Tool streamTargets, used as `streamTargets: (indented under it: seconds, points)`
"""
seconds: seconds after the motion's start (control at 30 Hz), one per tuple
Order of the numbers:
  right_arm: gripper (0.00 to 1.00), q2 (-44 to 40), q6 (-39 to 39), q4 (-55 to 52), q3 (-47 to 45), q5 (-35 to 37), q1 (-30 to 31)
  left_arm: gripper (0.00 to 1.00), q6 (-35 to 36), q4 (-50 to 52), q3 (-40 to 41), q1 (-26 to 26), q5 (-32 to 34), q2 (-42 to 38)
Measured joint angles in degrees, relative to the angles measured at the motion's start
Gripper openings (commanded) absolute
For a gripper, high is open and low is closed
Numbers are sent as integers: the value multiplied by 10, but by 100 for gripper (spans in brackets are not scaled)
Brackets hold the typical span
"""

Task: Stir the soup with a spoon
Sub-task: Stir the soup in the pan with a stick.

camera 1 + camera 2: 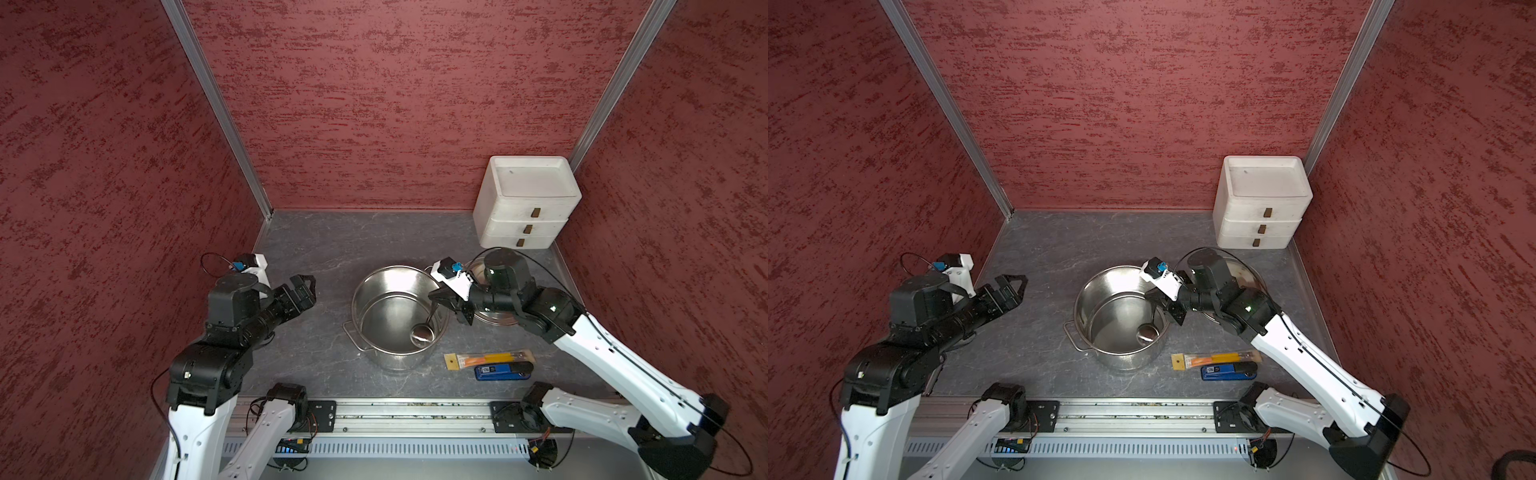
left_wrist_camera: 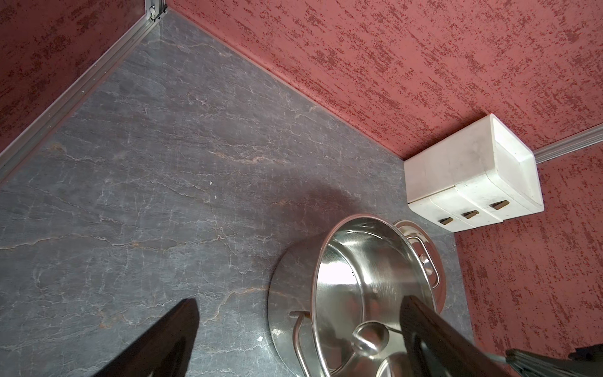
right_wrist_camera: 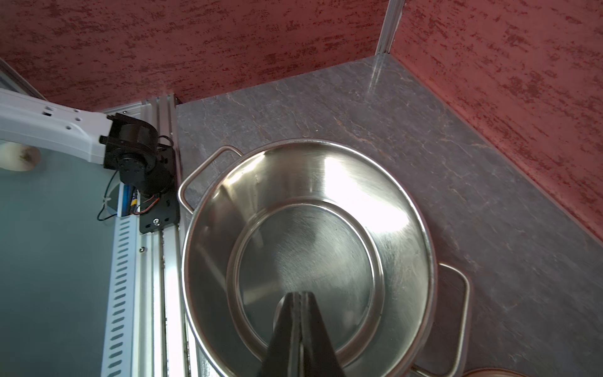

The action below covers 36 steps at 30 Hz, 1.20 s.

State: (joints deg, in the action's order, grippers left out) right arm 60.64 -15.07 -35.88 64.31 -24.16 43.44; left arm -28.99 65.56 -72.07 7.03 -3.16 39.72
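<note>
In a top view, the steel pot (image 1: 386,286) at frame centre holds the spoon (image 1: 421,335). Its round bowl sits low by the pot's lower-right wall (liquid, if any, cannot be made out). The right gripper (image 1: 436,300), jaws pressed together, pinches the thin handle. The left gripper (image 1: 309,289), jaws wide apart, hangs left of the pot. At upper right, the white drawer box (image 1: 511,226) has all its drawers closed.
</note>
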Motion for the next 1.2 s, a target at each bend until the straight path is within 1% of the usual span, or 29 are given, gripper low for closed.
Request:
streamTargets:
  seconds: [0.13,0.3,0.5,0.67,0.77,0.9,1.2]
  points:
    - [0,25,23,4,5,1,51,100,2,0,2,0,0,1]
    - [0,90,31,23,41,3,91,100,6,0,2,0,0,1]
    - [0,173,25,53,95,4,108,100,8,0,2,0,1,1]
    - [0,248,-2,85,148,30,108,100,8,0,2,0,1,1]
    - [0,297,-22,97,186,40,101,100,8,0,1,0,1,1]
    - [0,335,-42,111,211,41,81,100,8,1,-3,0,1,1]
    - [0,339,-67,111,214,38,-14,100,8,13,-7,0,3,-1]
